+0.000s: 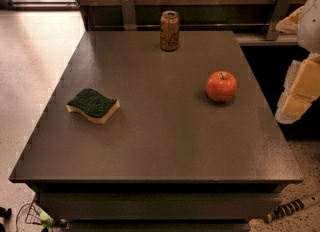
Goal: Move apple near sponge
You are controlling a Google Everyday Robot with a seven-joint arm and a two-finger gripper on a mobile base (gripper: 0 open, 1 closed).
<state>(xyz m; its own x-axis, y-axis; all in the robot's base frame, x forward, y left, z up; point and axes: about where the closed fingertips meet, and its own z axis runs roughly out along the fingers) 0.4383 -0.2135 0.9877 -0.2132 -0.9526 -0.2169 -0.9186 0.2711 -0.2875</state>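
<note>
Since the round red-orange apple (221, 86) lies well apart from the wavy, green-topped yellow sponge (93, 105), nothing is done yet — the pale gripper (299, 96) hangs right of the apple, open and empty.

view: single | high, before table (165, 131), tilted down (mid-range) | gripper (299, 96) at right edge

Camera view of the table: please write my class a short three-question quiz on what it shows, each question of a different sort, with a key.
1. True or false: the apple is touching the sponge.
2. What stands near the far edge of the table? A) a can B) a cup C) a bowl
3. The gripper hangs beyond the table's edge at the right of the view. Which is closer to it, the apple or the sponge?

Key: 1 false, they lie well apart; 2 A; 3 the apple.
</note>
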